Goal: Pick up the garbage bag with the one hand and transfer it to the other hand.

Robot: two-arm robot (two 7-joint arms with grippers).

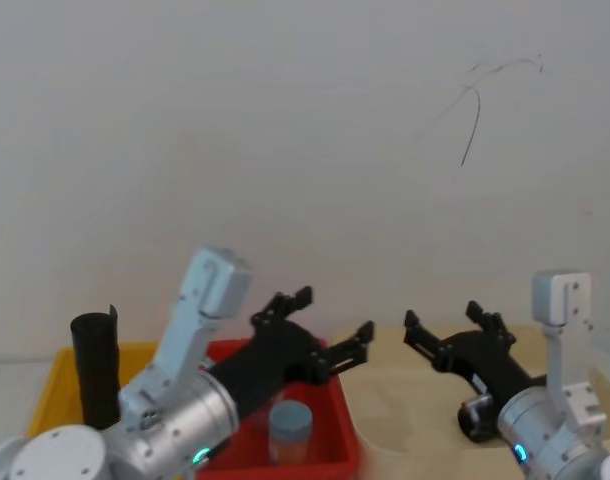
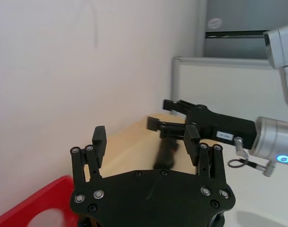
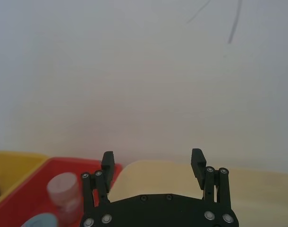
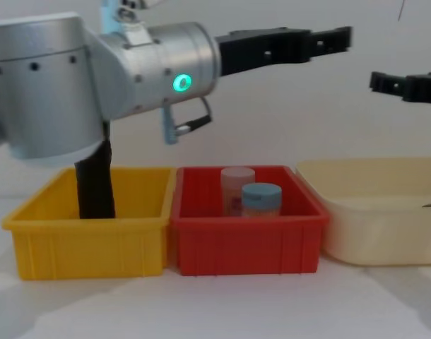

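Observation:
The garbage bag [image 1: 95, 365] is a tall black crinkled roll standing upright in the yellow bin [image 1: 53, 385], rising above its walls; in the chest view the garbage bag [image 4: 95, 185] stands toward the bin's left and the left arm's body covers its top. My left gripper [image 1: 325, 318] hangs open and empty above the red bin, well to the right of the bag. My right gripper [image 1: 443, 318] is open and empty over the cream bin, its fingertips pointing toward the left one. The left wrist view shows my left gripper [image 2: 145, 136] with the right gripper [image 2: 162, 115] just beyond it.
A red bin [image 4: 244, 244] in the middle holds a translucent jar [image 4: 237, 185] and a blue-lidded container [image 4: 261, 198]. A cream bin [image 4: 378, 226] stands at the right. A plain white wall rises close behind the three bins.

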